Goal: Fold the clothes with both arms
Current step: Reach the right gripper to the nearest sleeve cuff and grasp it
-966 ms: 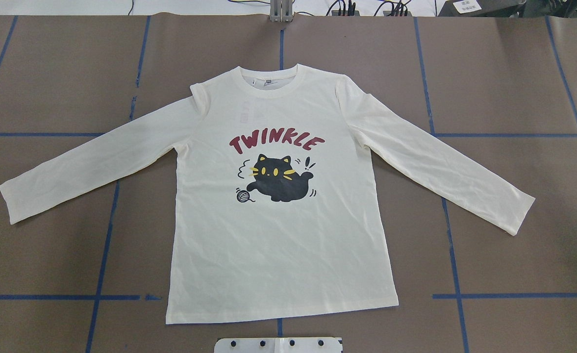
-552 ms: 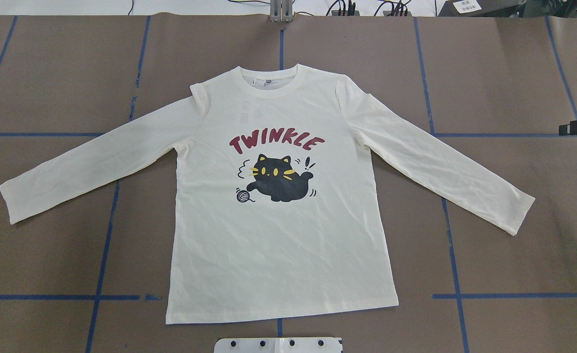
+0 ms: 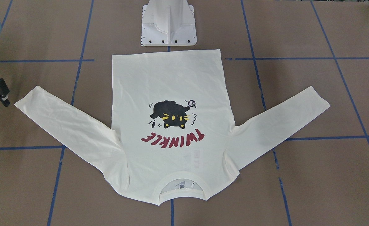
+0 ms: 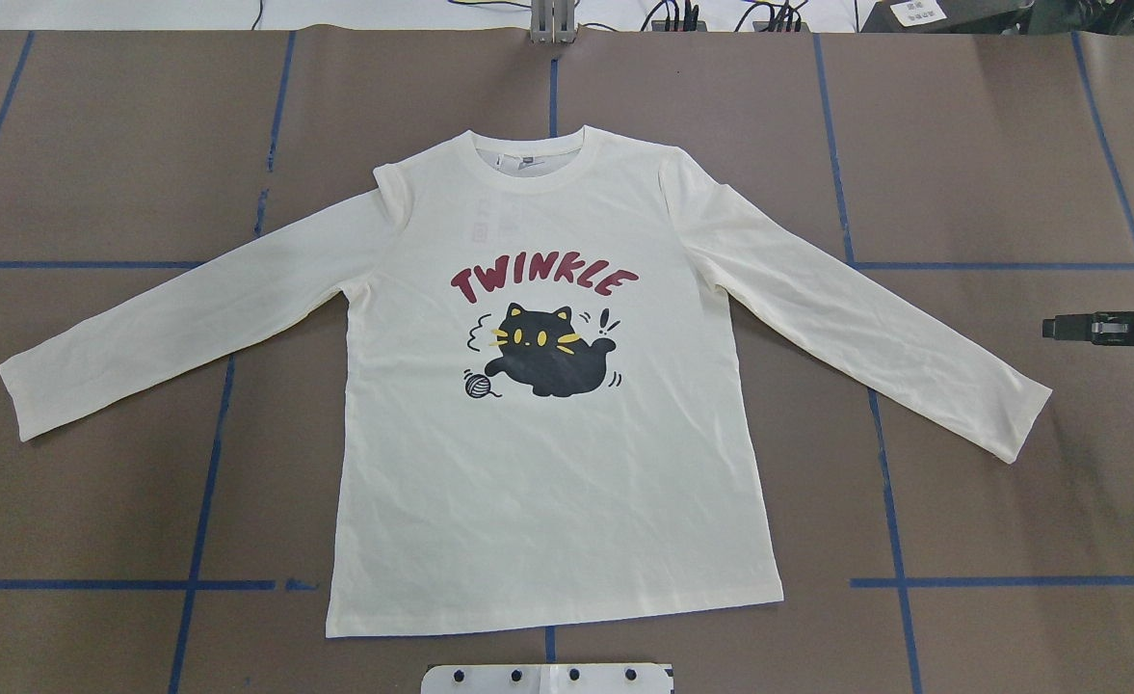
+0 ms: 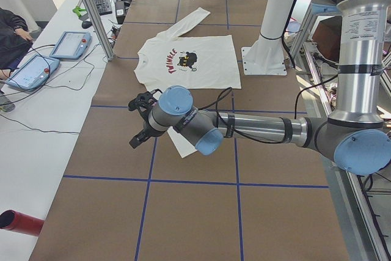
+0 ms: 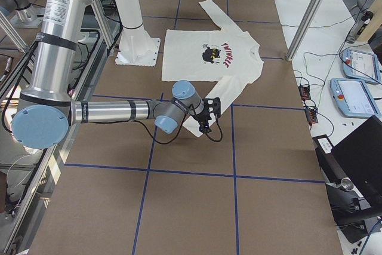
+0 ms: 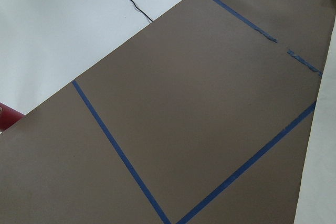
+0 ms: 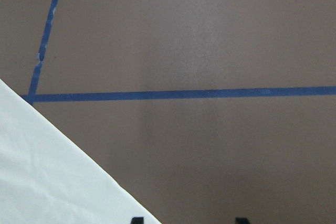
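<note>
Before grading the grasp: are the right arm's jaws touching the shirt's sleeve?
Apart. Overhead view shows bare table between the jaws and the sleeve cuff.

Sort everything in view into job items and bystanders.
Job: cream shirt, spread flat, print up; right hand, beside one cuff; left hand, near the other.
Lying about: white base plate; blue tape lines; tablets; red tube.
</note>
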### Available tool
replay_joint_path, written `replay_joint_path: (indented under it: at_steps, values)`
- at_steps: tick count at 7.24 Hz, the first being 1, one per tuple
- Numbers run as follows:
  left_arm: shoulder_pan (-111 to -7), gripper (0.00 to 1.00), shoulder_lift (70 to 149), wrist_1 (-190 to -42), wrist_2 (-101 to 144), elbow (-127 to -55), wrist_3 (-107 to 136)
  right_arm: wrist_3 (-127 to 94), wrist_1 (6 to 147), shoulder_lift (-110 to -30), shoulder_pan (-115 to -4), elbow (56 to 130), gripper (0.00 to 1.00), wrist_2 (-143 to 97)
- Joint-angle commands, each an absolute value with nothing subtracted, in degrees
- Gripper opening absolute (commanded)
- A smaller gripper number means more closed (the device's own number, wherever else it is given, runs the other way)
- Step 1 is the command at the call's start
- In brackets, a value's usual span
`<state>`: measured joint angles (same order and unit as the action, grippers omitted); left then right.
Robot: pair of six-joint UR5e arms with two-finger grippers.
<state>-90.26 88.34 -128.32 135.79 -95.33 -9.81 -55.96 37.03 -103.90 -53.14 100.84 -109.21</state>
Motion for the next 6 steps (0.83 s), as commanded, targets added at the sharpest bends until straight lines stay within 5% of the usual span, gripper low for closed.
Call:
replay_joint_path:
  at_steps: [1, 6]
  values:
    - [-90.26, 1.00, 88.33, -128.32, 135.79, -95.36, -9.84, -56.60, 35.70, -104.15, -48.79, 99.15, 0.53, -107.05]
    - [-90.26, 1.00, 88.33, -128.32, 135.79, -95.45, -9.93, -56.60, 32.43, -106.08, -46.32, 95.20, 0.48, -106.70]
